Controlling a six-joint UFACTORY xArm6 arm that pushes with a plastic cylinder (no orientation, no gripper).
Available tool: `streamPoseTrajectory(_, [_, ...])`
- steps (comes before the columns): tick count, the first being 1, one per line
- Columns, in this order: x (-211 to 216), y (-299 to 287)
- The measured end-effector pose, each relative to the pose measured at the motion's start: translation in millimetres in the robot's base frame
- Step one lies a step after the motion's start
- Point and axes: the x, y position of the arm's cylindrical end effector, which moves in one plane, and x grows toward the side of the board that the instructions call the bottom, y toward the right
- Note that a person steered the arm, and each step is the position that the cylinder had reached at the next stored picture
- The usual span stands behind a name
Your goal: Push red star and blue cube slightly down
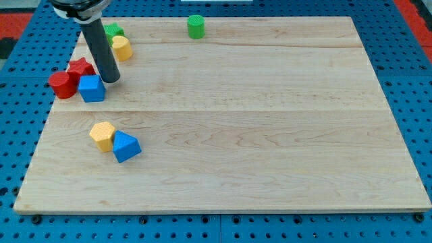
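The red star [81, 67] lies near the board's left edge, toward the view's top. The blue cube [92, 88] sits just below and right of it, touching it. My tip [112, 79] rests on the board right beside the blue cube's upper right corner, to the right of the red star. The dark rod rises from the tip to the view's top left.
A red cylinder [62, 85] touches the blue cube's left side. A yellow block [121, 47] and a green block [113, 31] sit behind the rod. A green cylinder [196, 26] stands at top centre. A yellow hexagon [102, 136] and a blue wedge [126, 146] lie lower left.
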Motion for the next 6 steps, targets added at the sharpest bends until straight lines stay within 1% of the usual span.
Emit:
streamPoseTrajectory(1, [-44, 4])
streamPoseTrajectory(2, [-53, -33])
streamPoseTrajectory(3, [-53, -68])
streamPoseTrajectory(4, [-48, -91])
streamPoseTrajectory(5, [-24, -57])
streamPoseTrajectory(6, [-32, -28])
